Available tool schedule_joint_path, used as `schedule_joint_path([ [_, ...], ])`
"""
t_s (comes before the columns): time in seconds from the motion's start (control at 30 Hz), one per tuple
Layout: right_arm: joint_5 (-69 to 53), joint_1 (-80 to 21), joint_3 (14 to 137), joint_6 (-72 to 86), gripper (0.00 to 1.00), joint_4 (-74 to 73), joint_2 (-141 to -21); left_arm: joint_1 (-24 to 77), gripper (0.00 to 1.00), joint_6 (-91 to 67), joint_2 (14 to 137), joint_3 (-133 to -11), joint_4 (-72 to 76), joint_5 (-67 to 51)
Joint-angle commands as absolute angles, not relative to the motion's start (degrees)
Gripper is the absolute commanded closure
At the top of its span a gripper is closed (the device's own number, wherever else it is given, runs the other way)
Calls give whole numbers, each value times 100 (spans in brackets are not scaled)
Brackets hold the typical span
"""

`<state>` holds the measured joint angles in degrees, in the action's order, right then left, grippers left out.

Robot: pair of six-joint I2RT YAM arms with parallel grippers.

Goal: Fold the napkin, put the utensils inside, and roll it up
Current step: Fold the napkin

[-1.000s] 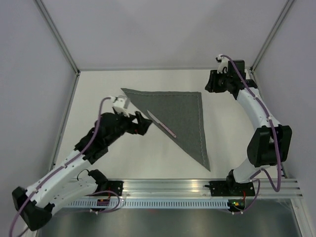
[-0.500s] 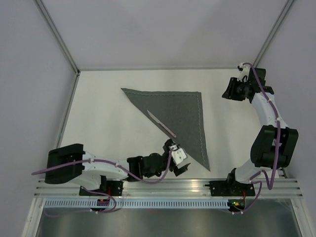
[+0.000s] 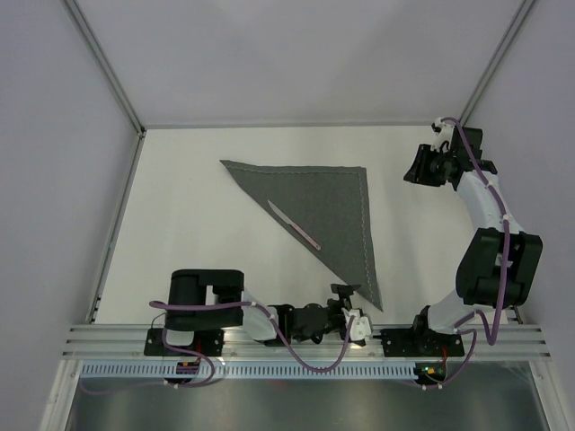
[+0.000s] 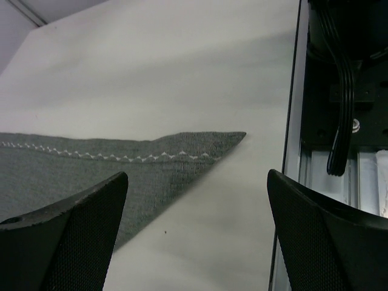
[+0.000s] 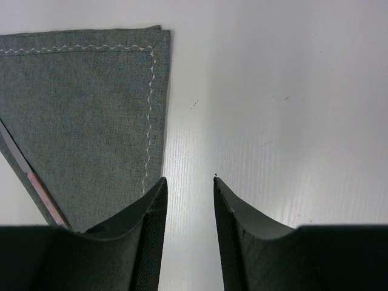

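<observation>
Grey napkin [image 3: 334, 199] unmoved; left tool [image 4: 197, 177], released, swung to its near corner; right tool [image 5: 188, 182] slightly parted.

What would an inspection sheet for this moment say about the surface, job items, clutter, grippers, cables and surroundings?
Surface: white table, matte.
Job's things: napkin folded into a flat triangle; knife lying along its long edge.
Clutter: nothing seen.
Grippers: left gripper wide open, low, facing the napkin's near corner, not touching it; right gripper narrowly open, empty, beside the far right corner.
Cables: purple cables along both arms.
Surroundings: grey walls; metal rail at the near edge.
</observation>
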<state>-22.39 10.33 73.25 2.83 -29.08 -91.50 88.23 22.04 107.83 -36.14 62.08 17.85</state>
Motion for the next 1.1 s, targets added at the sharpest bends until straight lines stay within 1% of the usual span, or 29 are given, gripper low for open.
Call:
schedule_joint_path([
  [0.0,-2267,1063,7242,378,59,-2734,-8886,8886,2,2908,10995,-4042,6768,1539],
  [0.27,-2259,1063,7216,369,60,-2698,-8921,8894,8,3094,11390,-4324,6355,1371],
  [0.37,-2285,1063,7225,387,60,-2698,-8903,8903,12,3190,11513,-4359,6267,1441],
  [0.67,-2329,1063,7181,404,62,-2663,-8877,8921,18,3621,11970,-4614,6302,1740],
  [0.83,-2364,1063,7181,404,62,-2672,-8895,8921,26,3683,12120,-4693,6302,1846],
  [0.9,-2364,1063,7172,413,63,-2663,-8895,8921,27,3726,12190,-4728,6311,1890],
  [0.97,-2373,1072,7181,413,63,-2663,-8903,8921,32,3735,12243,-4737,6311,1890],
  [1.07,-2391,1064,7172,413,63,-2663,-8903,8921,35,3744,12304,-4798,6293,1907],
])
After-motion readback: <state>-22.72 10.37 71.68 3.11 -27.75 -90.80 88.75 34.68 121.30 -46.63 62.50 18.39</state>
